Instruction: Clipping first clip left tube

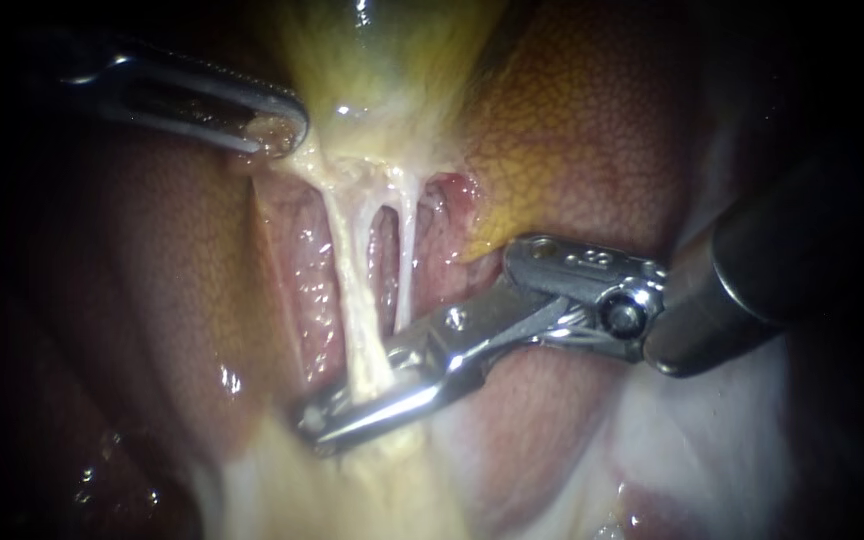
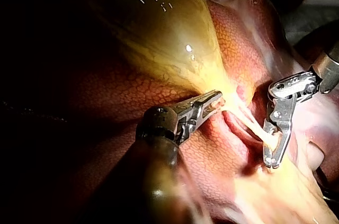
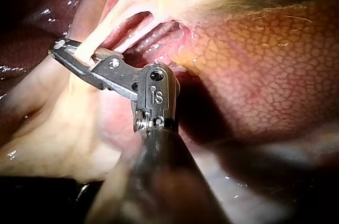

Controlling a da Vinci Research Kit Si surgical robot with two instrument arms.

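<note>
The slender, silver-metal right instrument (image 1: 327, 415) comes in from the right on a dark shaft and reaches across the reddish bed of tissue. Its claw is closed around the thick, cream-coloured, stringy left tube (image 1: 352, 290) near that tube's lower end, one half on each side and both touching it, so the tube is pinched between them. In the right wrist view the same tube (image 3: 85, 52) passes through the claw close to its tip.

The left tube runs down from the pale neck of the glossy yellow-green gallbladder (image 1: 382, 60) into pale fatty tissue below. Just beside it, with a narrow gap between them, hangs the thinner, whitish right tube (image 1: 407, 255), which lies clear of the claw.

The left instrument (image 1: 277, 128), grey metal with a slotted tip, enters from the upper left. Its claw is clamped on the pale tissue at the gallbladder's narrow end, just above where the two tubes part.

The mottled, orange-brown liver (image 1: 592, 130) lies behind and to either side.
</note>
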